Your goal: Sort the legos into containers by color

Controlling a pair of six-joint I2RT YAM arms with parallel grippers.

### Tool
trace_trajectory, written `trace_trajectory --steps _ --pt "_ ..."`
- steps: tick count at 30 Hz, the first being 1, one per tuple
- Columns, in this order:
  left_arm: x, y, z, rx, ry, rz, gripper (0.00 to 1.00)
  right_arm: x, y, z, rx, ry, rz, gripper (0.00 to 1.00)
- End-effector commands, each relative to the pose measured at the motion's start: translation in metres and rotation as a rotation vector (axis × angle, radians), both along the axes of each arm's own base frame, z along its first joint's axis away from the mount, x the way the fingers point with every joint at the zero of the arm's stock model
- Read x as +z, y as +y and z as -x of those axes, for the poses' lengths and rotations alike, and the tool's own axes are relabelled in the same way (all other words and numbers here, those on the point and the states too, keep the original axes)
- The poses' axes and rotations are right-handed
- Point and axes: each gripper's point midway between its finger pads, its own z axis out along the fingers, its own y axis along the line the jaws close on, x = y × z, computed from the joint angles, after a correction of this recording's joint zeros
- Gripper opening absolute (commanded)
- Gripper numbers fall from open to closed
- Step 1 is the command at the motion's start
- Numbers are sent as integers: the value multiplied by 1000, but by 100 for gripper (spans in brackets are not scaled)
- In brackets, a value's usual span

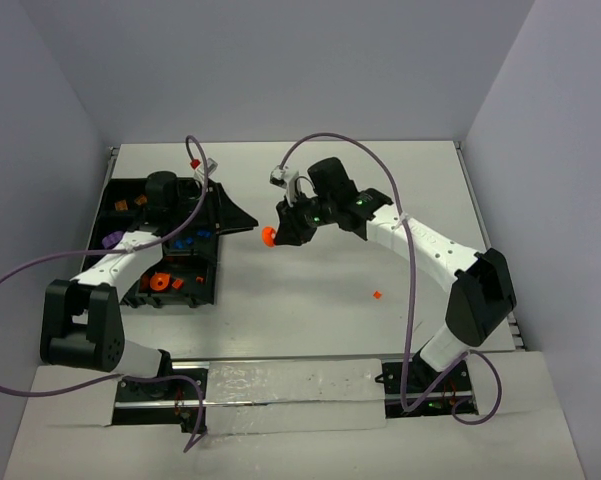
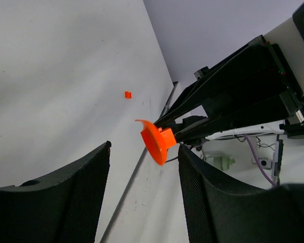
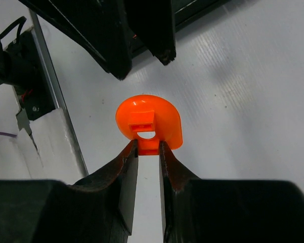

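My right gripper (image 1: 277, 232) (image 3: 148, 147) is shut on the small tab of an orange round lego (image 1: 269, 236) (image 3: 149, 119) (image 2: 157, 142) and holds it above the table. My left gripper (image 1: 250, 224) (image 2: 146, 147) reaches out from over the black tray of containers (image 1: 193, 300) and stands open. Its fingertips (image 3: 120, 71) lie just short of the orange lego, with nothing between them. One tiny orange-red brick (image 1: 377, 295) (image 2: 128, 94) lies alone on the table. Orange (image 1: 160, 283), blue (image 1: 185, 240) and purple (image 1: 110, 240) legos sit in separate compartments.
The left arm (image 1: 130, 255) crosses over the tray and hides part of it. A metal rail (image 1: 280, 385) runs along the near table edge between the two arm bases. Grey walls close in the table on three sides.
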Motion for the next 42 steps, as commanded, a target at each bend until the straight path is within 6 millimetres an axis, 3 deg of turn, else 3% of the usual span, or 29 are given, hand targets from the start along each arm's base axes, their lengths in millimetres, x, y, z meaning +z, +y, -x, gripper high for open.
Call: trace_trajectory --steps 1,10,19,21,26,32,35,36,38,40,42 --pt "18 -7 11 -62 -4 79 61 24 18 -11 -14 -85 -45 0" --pt "21 -16 29 -138 59 146 55 29 27 -11 -11 -122 -47 0" --pt "13 -24 33 -149 65 107 53 30 32 -6 10 -156 -26 0" --pt "11 -24 33 -145 70 106 50 31 33 -5 12 -165 -24 0" --pt "11 -24 35 -151 68 112 25 28 35 1 27 -186 -8 0" --pt "10 -23 34 -155 52 110 3 27 34 3 33 -178 -1 0" --pt "7 -15 30 -126 45 88 0 27 33 4 32 -166 6 34" --pt "7 -9 26 -108 23 78 0 26 32 3 24 -164 10 51" --pt "6 1 22 -95 -2 46 0 27 29 4 20 -161 10 72" --pt "-8 13 24 -97 -22 -22 0 29 26 5 19 -157 7 79" --pt "-14 32 22 -84 -63 -107 0 33 19 4 22 -134 -10 100"
